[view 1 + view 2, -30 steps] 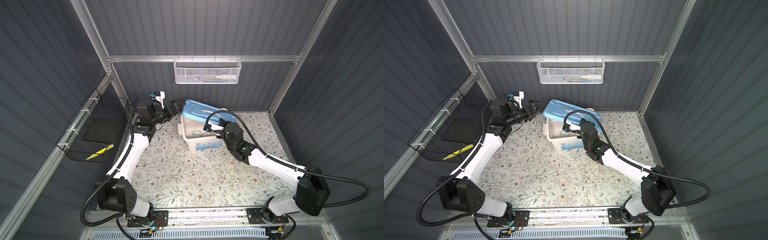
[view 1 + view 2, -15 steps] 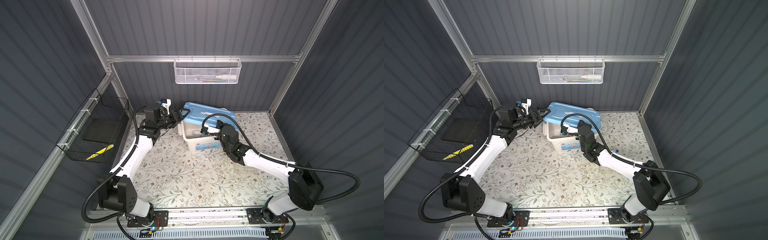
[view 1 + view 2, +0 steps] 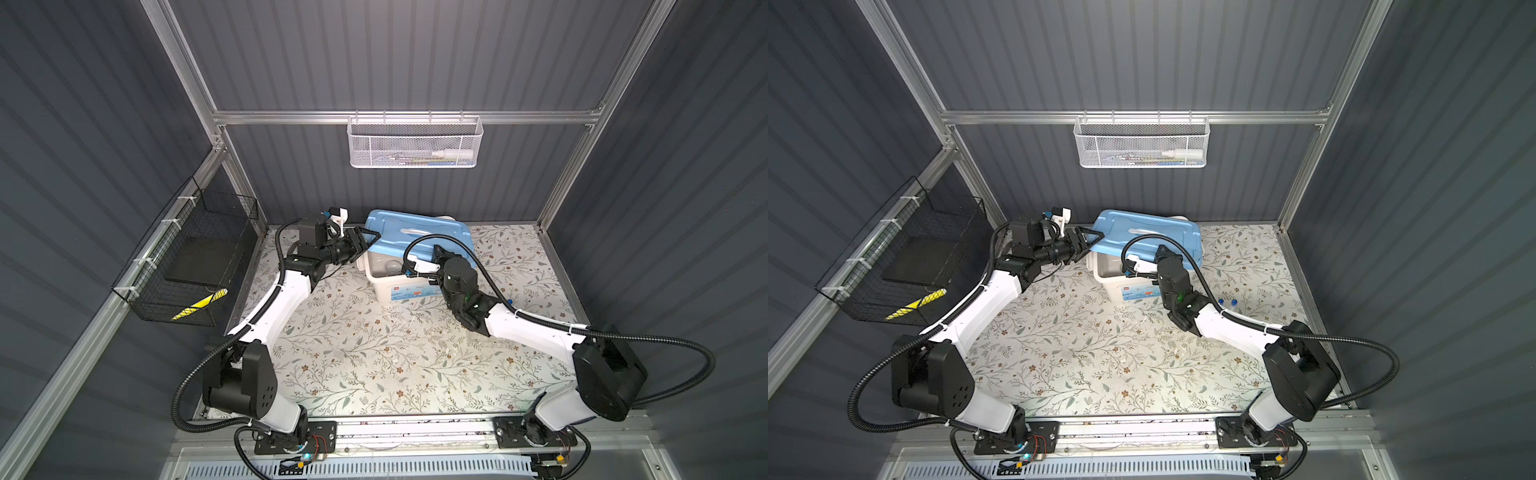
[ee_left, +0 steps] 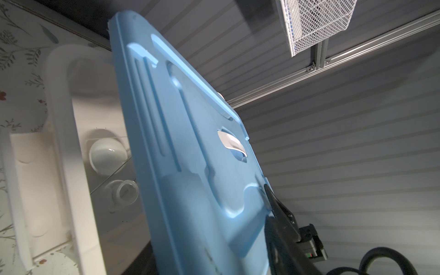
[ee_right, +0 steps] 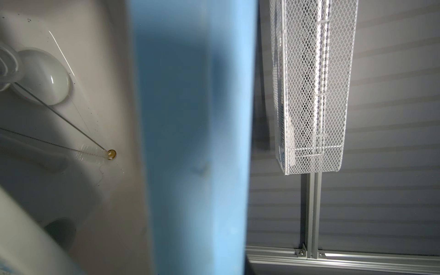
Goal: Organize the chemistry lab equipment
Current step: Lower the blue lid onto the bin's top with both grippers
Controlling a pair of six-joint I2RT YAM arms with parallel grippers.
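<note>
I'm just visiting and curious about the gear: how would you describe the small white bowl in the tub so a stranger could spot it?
At the back of the flower-patterned table stands a white tub with its blue lid tilted up. On the tub's floor sits a small white bowl. It is round, glossy and opaque, unlike the little clear beaker beside it.

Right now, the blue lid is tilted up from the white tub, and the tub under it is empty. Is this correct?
Not fully. The blue lid is tilted up from the white tub, but the tub is not empty: the left wrist view shows a small white bowl and a small clear beaker inside it.
</note>
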